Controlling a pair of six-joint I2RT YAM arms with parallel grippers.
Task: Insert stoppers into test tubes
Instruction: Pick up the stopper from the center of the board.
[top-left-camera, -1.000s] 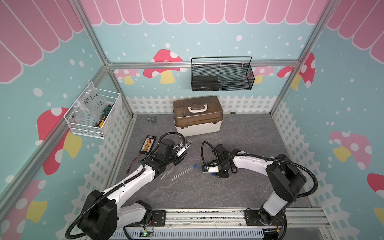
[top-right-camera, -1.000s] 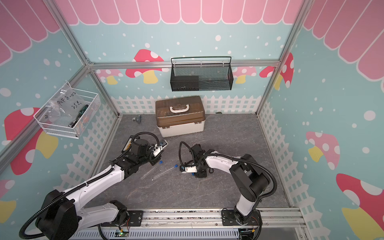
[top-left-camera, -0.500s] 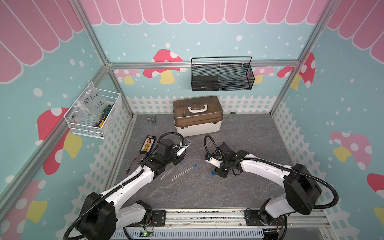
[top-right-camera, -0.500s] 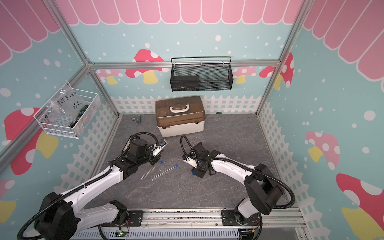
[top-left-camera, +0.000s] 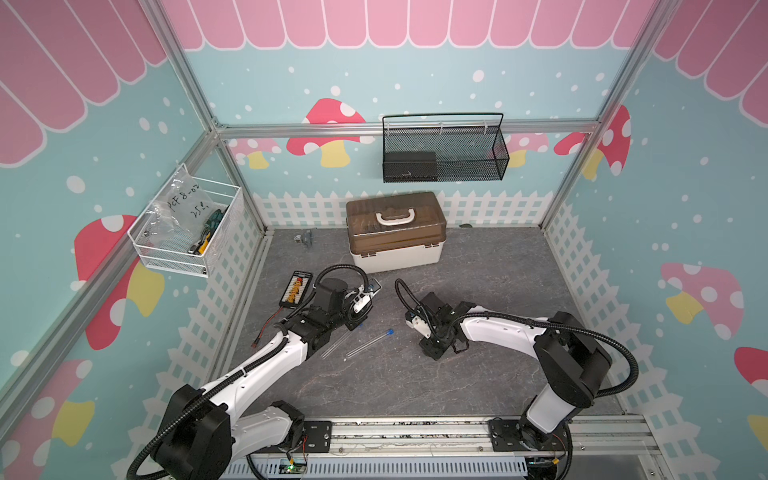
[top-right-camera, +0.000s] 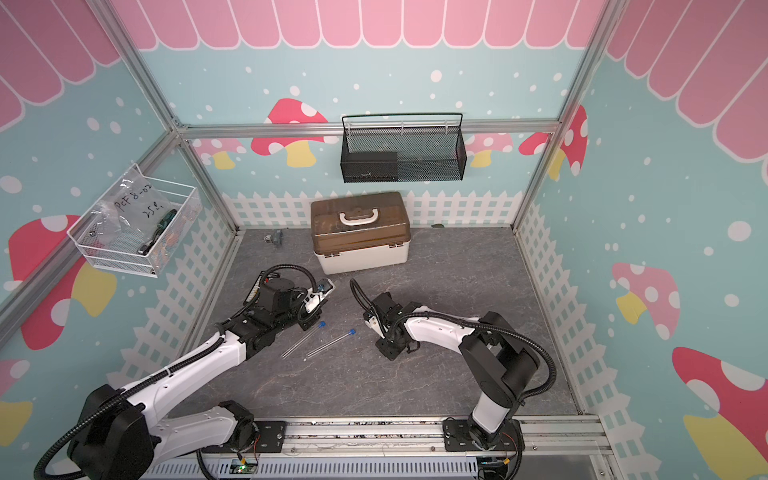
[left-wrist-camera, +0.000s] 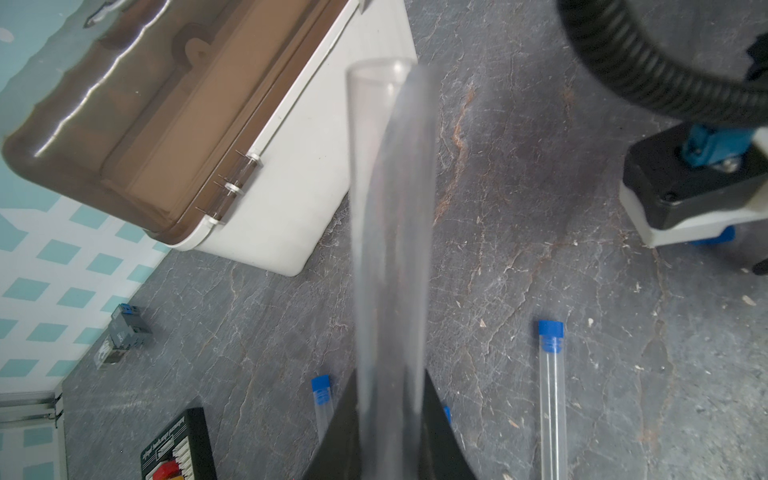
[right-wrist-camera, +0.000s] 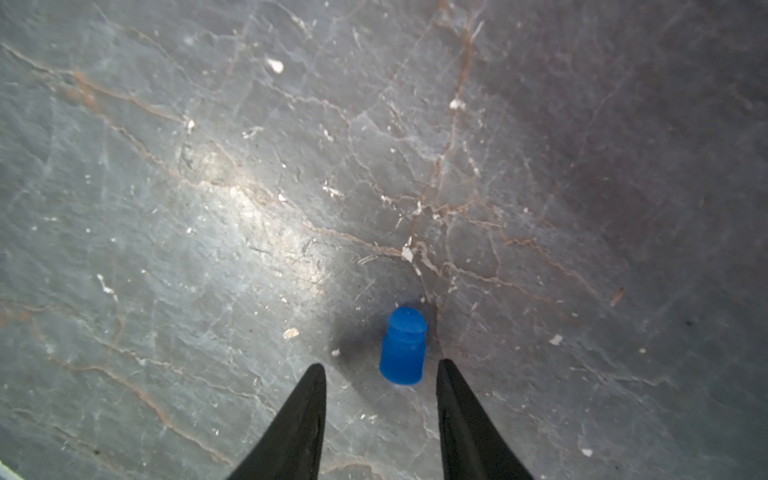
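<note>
Stopper (right-wrist-camera: 403, 347), bright blue, plug-shaped, sits at parted tips of the right pincer (right-wrist-camera: 380, 365); left pincer (left-wrist-camera: 390, 376) clamps a clear tube (left-wrist-camera: 390, 187).

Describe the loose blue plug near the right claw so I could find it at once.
Start at the brown-lidded box at the back of the grey table, then come forward to the right gripper, pointing down. Just past its open tips lies a tiny blue stopper. Unlike the other blue ones, plugged into clear tubes nearby, it has no tube.
</note>
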